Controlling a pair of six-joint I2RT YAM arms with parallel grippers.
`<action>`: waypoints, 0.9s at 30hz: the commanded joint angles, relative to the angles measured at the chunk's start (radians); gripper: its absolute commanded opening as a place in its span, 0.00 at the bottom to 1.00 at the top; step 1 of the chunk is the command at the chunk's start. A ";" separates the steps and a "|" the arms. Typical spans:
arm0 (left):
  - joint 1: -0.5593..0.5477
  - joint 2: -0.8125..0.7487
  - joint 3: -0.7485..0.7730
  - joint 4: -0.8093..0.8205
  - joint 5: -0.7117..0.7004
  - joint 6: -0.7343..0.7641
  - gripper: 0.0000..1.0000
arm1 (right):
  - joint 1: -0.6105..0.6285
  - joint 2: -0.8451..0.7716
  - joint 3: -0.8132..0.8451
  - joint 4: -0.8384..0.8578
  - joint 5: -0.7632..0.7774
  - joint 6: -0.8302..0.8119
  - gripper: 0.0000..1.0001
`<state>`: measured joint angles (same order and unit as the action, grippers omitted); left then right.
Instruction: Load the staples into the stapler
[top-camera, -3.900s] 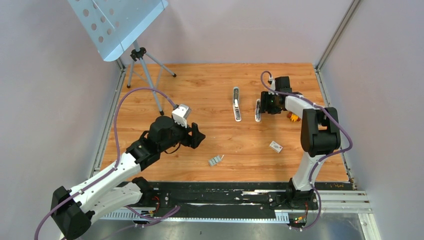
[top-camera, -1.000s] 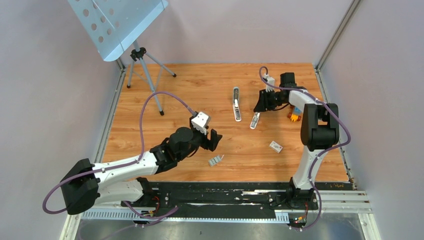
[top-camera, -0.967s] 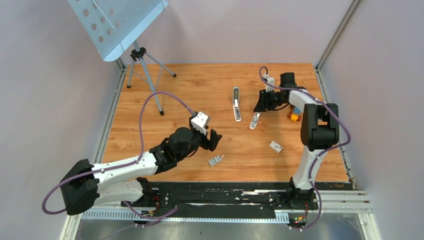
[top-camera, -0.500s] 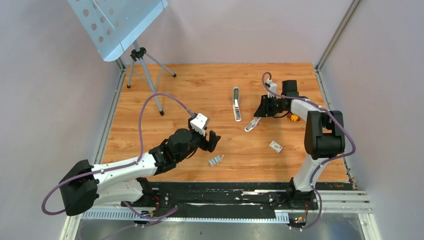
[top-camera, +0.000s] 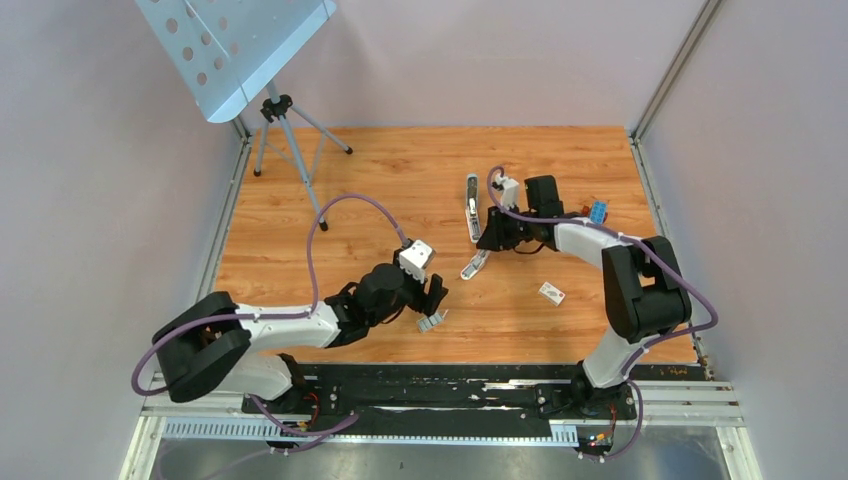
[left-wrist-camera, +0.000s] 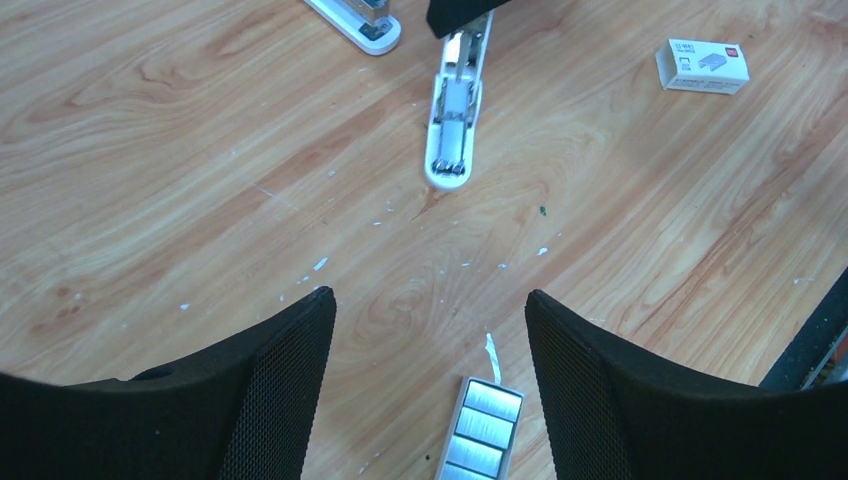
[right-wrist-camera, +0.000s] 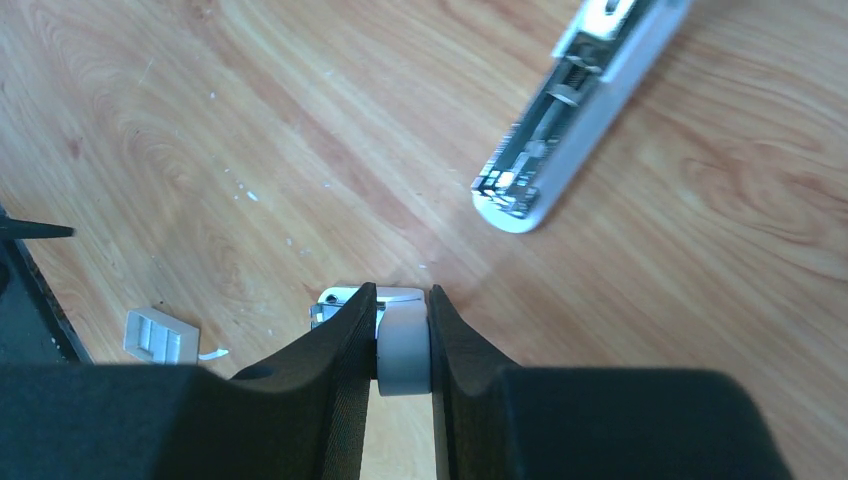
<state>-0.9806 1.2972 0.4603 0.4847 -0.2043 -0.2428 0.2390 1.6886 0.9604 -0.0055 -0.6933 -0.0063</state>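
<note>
The staples (top-camera: 431, 321) are a small silvery ribbed block on the wood floor. In the left wrist view they (left-wrist-camera: 482, 440) lie between my open left gripper's (left-wrist-camera: 430, 296) fingers, nearer the right finger, untouched. My left gripper (top-camera: 435, 299) hovers just above them. My right gripper (top-camera: 488, 238) is shut on one end of the stapler (top-camera: 472, 265), whose free end slants down toward the staples. The left wrist view shows its metal channel (left-wrist-camera: 452, 110) facing up. In the right wrist view the fingers (right-wrist-camera: 402, 296) pinch its pale grey end (right-wrist-camera: 403, 350).
A second stapler (top-camera: 472, 207) lies just behind the right gripper and also shows in the right wrist view (right-wrist-camera: 580, 120). A small white box (top-camera: 551, 293) lies right of centre. A colourful toy-brick block (top-camera: 598, 211) sits far right. A tripod with a perforated plate (top-camera: 275, 110) stands back left.
My right gripper has carried the stapler left and nearer, toward the centre. My left gripper has moved right and down until it is above the staples.
</note>
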 joint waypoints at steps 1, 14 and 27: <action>-0.004 0.074 -0.024 0.170 0.044 -0.012 0.71 | 0.066 -0.041 -0.042 0.065 0.063 0.059 0.24; -0.004 0.389 0.048 0.375 0.104 0.014 0.58 | 0.117 -0.074 -0.112 0.121 0.103 0.113 0.35; -0.004 0.445 0.111 0.371 0.041 0.062 0.55 | 0.110 -0.152 -0.054 -0.048 0.184 0.122 0.55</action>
<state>-0.9806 1.7142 0.5316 0.8219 -0.1246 -0.2161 0.3405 1.5688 0.8692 0.0525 -0.5514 0.1089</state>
